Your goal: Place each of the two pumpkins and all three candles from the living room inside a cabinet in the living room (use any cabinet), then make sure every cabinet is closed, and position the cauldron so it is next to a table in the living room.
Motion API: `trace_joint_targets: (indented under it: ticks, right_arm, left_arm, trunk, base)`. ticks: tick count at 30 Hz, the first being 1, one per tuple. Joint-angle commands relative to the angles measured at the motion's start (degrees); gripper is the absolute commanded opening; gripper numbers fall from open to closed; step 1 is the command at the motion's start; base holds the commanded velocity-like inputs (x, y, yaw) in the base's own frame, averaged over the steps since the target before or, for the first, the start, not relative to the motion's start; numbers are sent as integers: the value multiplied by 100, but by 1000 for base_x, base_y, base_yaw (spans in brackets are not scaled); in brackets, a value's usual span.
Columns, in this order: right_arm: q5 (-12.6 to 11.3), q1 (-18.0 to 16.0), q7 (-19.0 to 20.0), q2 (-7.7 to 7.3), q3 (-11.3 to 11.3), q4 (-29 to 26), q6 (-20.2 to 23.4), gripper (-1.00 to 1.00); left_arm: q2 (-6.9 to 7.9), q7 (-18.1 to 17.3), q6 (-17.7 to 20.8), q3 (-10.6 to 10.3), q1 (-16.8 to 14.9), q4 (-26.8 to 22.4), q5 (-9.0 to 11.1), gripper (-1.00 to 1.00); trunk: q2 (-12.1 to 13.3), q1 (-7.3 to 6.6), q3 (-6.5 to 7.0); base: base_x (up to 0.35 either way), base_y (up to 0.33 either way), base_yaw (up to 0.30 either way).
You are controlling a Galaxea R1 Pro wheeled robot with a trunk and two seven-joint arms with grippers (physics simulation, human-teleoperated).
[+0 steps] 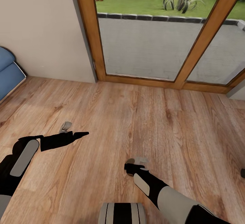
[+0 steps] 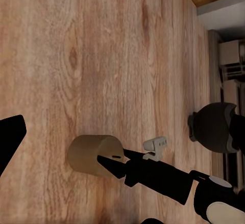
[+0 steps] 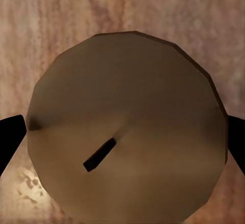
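One candle, two grippers, two glass door panes, one blue cushion.

I count a single tan candle (image 3: 127,127) with one dark wick (image 3: 99,155), seen end-on between the right gripper's (image 1: 136,164) fingers. From my head camera I make out two arms, the other ending in the left gripper (image 1: 73,132). Ahead I count two glass panes (image 1: 149,43) in the wooden door frame, and one blue cushion (image 1: 8,70) at the far left.

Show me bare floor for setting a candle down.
Bare floor runs from the glass door's frame to both arms, and between the blue cushion and the left gripper. Crowded only at the right gripper, holding the candle.
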Motion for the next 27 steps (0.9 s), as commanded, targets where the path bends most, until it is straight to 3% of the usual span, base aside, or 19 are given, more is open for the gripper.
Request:
trace_joint_targets:
  ticks: [1,9,27]
  right_arm:
    - [-66,-1,-46,-7,48,99,21,-100]
    - [-51,-1,-46,-14,48,98,21,-100]
    - [-47,-1,-43,-67,57,-50,-82,-100]
  left_arm:
    - [3,-26,14,-3,-6,0,-17,100]
    - [3,-26,14,-3,-2,0,-17,100]
    - [-5,-21,14,-42,-9,0,-8,100]
  trunk:
    - [-1,0,-4]
    - [-1,0,-4]
    - [23,-46,395]
  base:
    - [0,0,0]
    - [0,0,0]
    - [0,0,0]
